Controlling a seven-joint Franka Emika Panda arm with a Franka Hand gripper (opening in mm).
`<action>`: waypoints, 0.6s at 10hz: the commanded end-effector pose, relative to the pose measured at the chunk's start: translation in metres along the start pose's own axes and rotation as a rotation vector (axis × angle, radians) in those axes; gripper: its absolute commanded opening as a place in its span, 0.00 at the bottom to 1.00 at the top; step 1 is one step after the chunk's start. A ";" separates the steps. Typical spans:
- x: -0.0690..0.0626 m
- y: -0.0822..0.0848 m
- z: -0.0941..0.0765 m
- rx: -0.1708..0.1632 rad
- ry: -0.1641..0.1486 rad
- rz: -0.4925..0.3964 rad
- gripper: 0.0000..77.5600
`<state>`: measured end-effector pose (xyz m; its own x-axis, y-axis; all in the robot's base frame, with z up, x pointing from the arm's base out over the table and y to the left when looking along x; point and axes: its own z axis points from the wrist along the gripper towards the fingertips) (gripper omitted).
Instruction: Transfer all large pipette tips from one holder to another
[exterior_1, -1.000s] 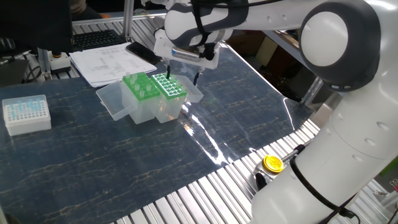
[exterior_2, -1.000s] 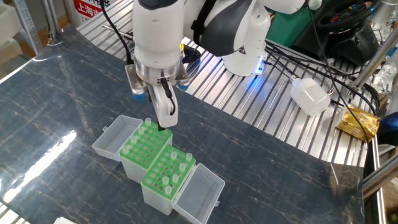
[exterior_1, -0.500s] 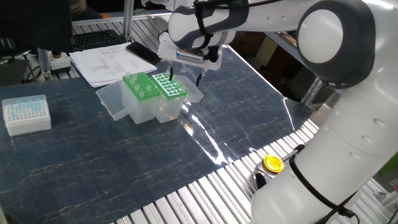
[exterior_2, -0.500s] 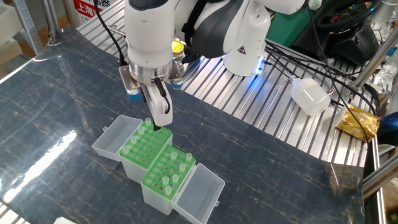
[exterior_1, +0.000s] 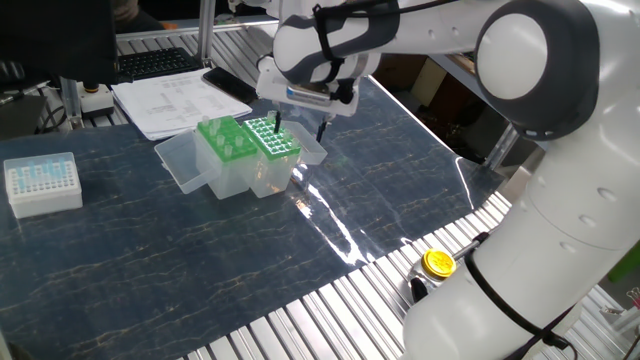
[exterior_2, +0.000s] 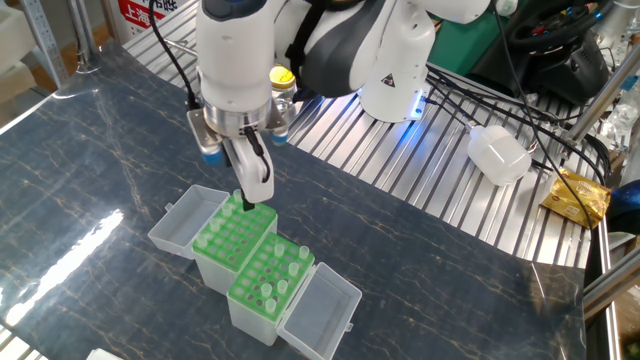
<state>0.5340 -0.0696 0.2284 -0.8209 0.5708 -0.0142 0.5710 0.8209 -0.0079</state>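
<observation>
A: Since a second ago the arm has barely moved the tool (exterior_2: 250, 205) above the two green-topped clear plastic holders (exterior_2: 250, 265).

B: Fingers wide apart, empty. The long clear plastic pipette tips (exterior_2: 272, 288) stand mostly in the nearer rack.

A: Probably light, stiff, slippery. I'd pinch one at its collar.

Two green-topped holders (exterior_2: 250, 262) stand touching side by side, clear lids hinged open outward. Several large pipette tips (exterior_2: 272, 287), clear with round collars, stand upright in the nearer holder (exterior_2: 268, 283); a few more tips stand in the other holder.
</observation>
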 end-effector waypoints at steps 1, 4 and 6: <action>-0.001 -0.005 0.012 -0.016 -0.012 -0.019 1.00; 0.001 -0.002 0.018 -0.021 -0.024 -0.021 1.00; 0.001 -0.003 0.019 -0.021 -0.025 -0.025 1.00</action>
<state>0.5313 -0.0712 0.2088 -0.8343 0.5501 -0.0360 0.5501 0.8350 0.0113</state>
